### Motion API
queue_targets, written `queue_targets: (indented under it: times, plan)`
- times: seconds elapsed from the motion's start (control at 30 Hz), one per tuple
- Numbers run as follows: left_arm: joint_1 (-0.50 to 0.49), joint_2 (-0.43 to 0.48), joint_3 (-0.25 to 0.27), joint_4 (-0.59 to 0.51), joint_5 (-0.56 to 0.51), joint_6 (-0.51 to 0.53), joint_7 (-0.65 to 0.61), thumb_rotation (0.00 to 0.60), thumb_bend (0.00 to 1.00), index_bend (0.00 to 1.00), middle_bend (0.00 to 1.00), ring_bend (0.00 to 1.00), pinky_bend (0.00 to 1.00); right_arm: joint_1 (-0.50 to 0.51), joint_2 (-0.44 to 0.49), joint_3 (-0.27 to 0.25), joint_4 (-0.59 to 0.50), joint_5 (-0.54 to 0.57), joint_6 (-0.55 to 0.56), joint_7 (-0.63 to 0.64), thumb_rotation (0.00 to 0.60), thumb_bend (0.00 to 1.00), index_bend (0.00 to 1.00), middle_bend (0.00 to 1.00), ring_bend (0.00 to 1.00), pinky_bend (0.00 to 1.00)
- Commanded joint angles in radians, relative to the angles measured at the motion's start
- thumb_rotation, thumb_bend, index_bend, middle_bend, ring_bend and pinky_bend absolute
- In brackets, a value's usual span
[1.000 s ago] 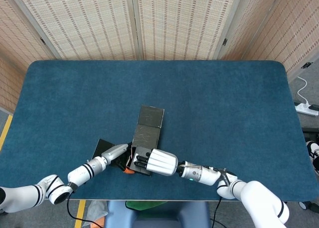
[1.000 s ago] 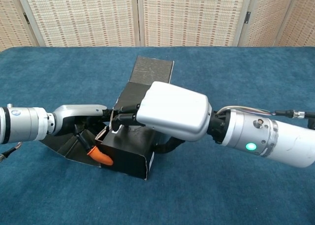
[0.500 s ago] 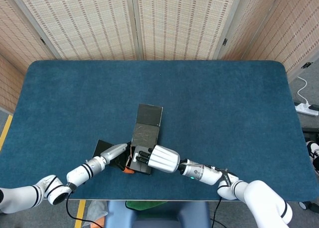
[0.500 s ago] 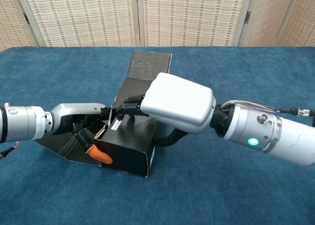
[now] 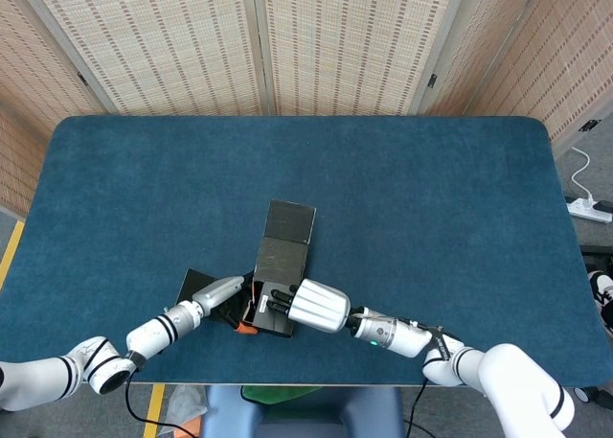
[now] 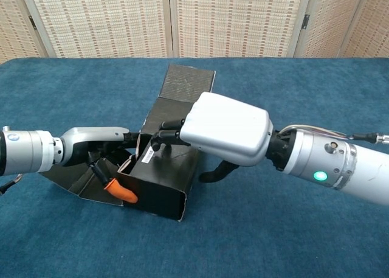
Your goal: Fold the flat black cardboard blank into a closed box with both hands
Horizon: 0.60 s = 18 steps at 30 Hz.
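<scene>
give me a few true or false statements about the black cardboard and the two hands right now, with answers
1. The black cardboard lies completely flat on the table. False: part of it stands up as box walls, while a flap at the far end lies open.
2. The right hand has its fingers on top of the cardboard. True.
3. The left hand is raised high above the table, away from the cardboard. False: it is low at the cardboard's left side, among its flaps.
4. The table has a blue surface. True.
5. The box is fully closed. False: the far flap is open.
</scene>
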Motion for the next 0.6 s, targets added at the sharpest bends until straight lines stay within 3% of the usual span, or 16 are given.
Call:
queue_targets:
  times: [0.03, 0.43, 0.6]
  plan:
    - [0.001, 0.000, 0.000, 0.000, -0.002, -0.001, -0.002, 0.600, 0.17, 0.00, 0.00, 0.47, 0.56, 0.000, 0.008, -0.001, -0.011, -0.003, -0.001, -0.002, 0.600, 0.06, 0.33, 0.34, 0.77, 1.00]
    - [0.003, -0.004, 0.000, 0.005, -0.004, -0.008, -0.006, 0.600, 0.18, 0.00, 0.00, 0.46, 0.56, 0.010, 0.028, -0.007, -0.030, -0.023, -0.005, 0.017, 0.600, 0.13, 0.33, 0.33, 0.77, 1.00]
    - [0.002, -0.004, 0.000, 0.009, -0.005, -0.015, -0.008, 0.600, 0.18, 0.00, 0.00, 0.46, 0.56, 0.015, 0.039, -0.007, -0.042, -0.027, -0.016, 0.011, 0.600, 0.14, 0.44, 0.34, 0.77, 1.00]
